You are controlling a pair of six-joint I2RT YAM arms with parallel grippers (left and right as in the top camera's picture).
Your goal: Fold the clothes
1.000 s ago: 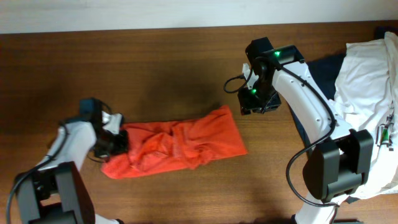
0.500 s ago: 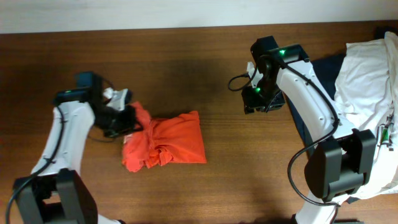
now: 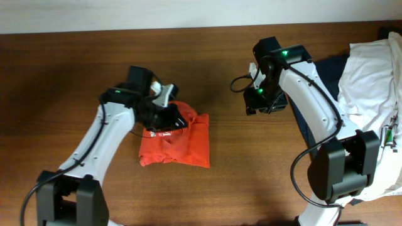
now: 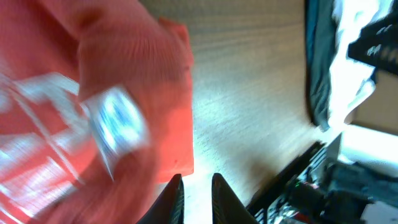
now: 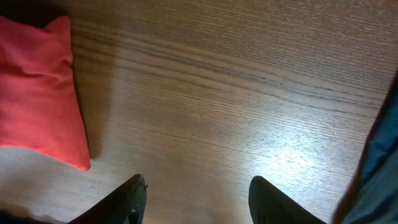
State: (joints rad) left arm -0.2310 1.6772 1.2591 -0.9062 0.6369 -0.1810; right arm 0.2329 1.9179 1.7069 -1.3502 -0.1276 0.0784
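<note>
The orange-red T-shirt lies bunched and folded over itself at the table's middle left, with a white tag showing near its top. My left gripper is over the shirt's upper edge, jaws nearly together but empty. In the blurred left wrist view the shirt with white lettering fills the left side, and its edge meets the fingertips. My right gripper is open and empty over bare wood to the right. In the right wrist view its fingers are spread wide, and the shirt's corner lies far left.
A white garment is heaped at the right edge of the table over a dark navy garment. Both show at the right of the left wrist view, navy and white. The wooden table stretches left and behind.
My left gripper has swept right and up, dragging the shirt's left end over the rest, so the long strip is now a compact folded bundle. The right arm has barely moved.
</note>
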